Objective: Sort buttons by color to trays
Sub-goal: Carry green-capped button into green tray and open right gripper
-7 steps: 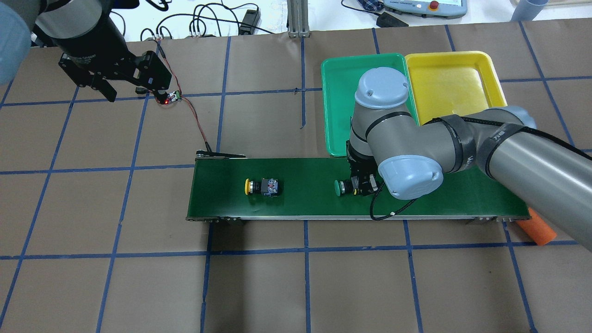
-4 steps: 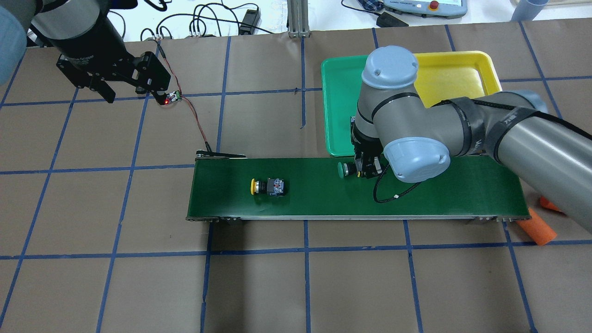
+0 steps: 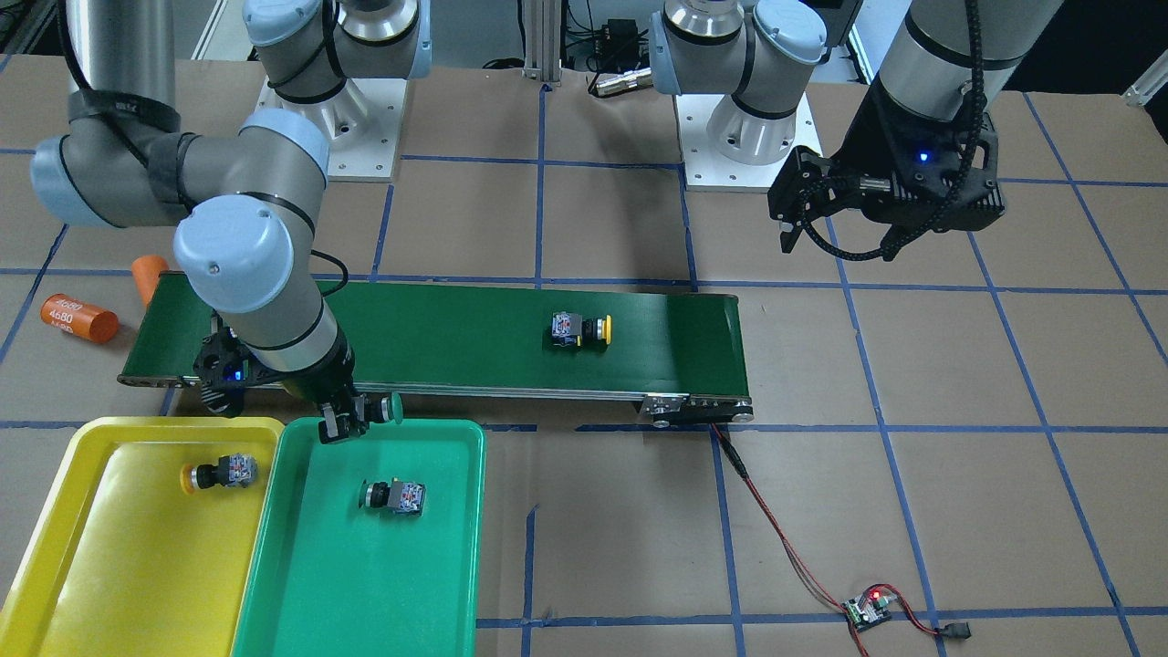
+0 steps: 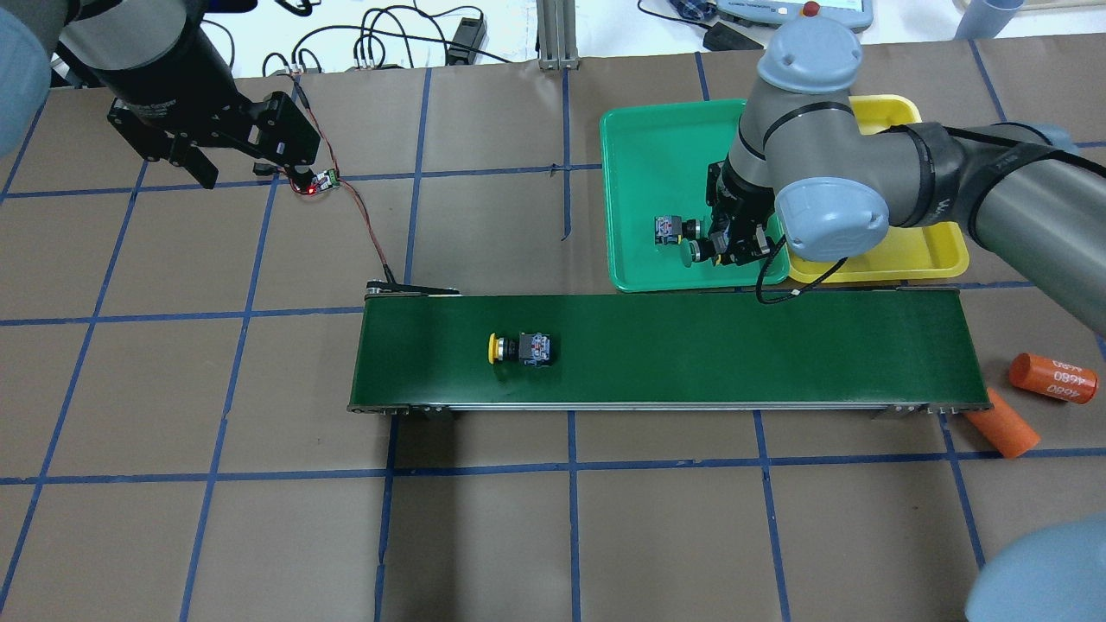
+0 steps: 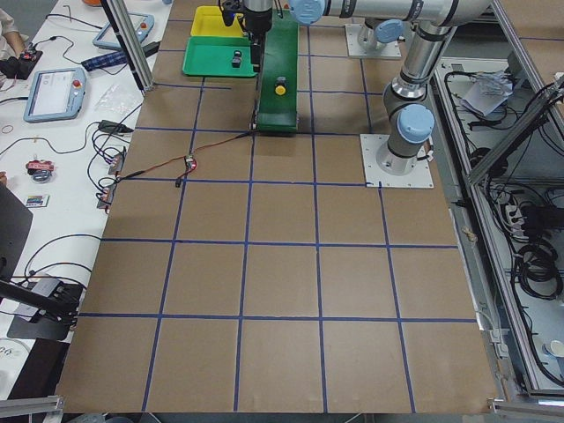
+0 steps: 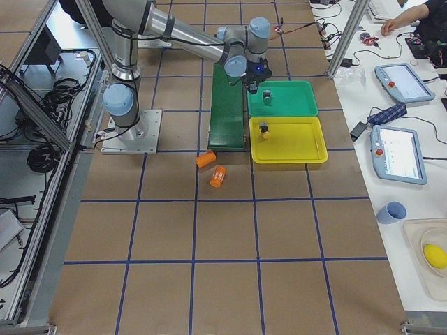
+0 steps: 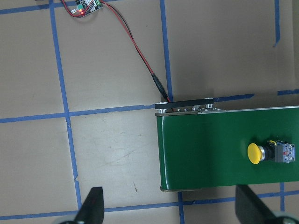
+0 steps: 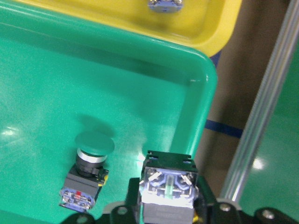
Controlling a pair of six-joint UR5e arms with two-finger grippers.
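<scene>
Above green tray (image 3: 365, 566) corner, right end effector (image 3: 349, 422) clamps green button (image 3: 393, 408) (left end effector (image 7: 169, 210) apart).

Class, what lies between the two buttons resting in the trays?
Only bare tray floor and the adjoining rims of the yellow tray and green tray separate the yellow button from the green button; see the front-facing view.

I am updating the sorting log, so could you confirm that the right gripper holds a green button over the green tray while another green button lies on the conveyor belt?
Not quite: the conveyor belt carries a yellow button, as the overhead view shows. The right gripper does hold a green button over the green tray.
</scene>
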